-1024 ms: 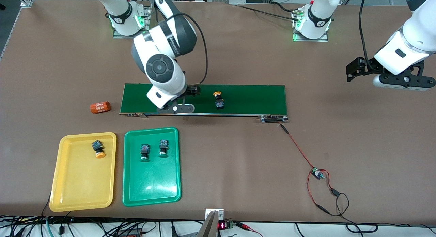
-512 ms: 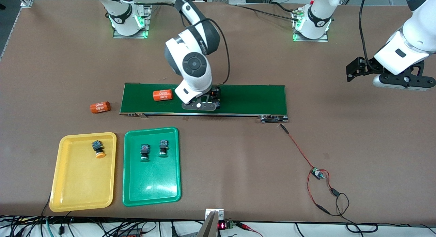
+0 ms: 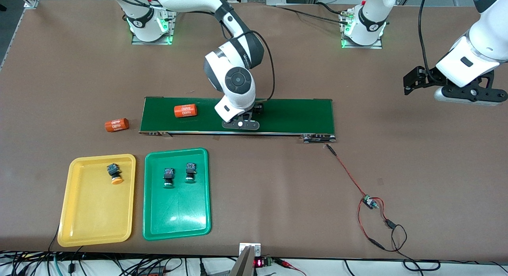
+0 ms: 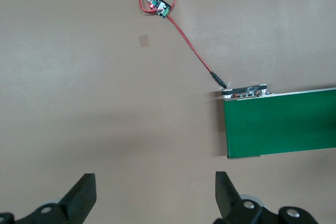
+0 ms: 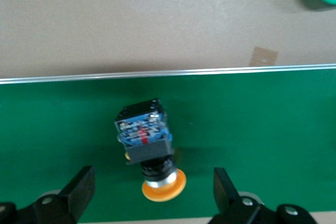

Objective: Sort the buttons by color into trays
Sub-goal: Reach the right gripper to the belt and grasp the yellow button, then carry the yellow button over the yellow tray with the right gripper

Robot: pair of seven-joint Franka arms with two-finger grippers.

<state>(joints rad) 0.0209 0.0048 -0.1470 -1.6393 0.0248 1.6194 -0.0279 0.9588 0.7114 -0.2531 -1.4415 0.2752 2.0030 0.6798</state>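
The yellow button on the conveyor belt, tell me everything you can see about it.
The yellow button is a small push-button switch: a black blocky body with a blue terminal face and a red spot, a dark collar, and a round yellow-orange mushroom cap. It looks like plastic. It lies tipped on its side on the dark-green conveyor belt, which alone touches it. The right claw is over it, open, one finger on either side and clear of it. In the front view the right arm hides it.

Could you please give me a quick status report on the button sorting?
Right gripper open over yellow button on conveyor belt. Left gripper open, waiting off the belt's end. Orange cylinder on belt, apart.
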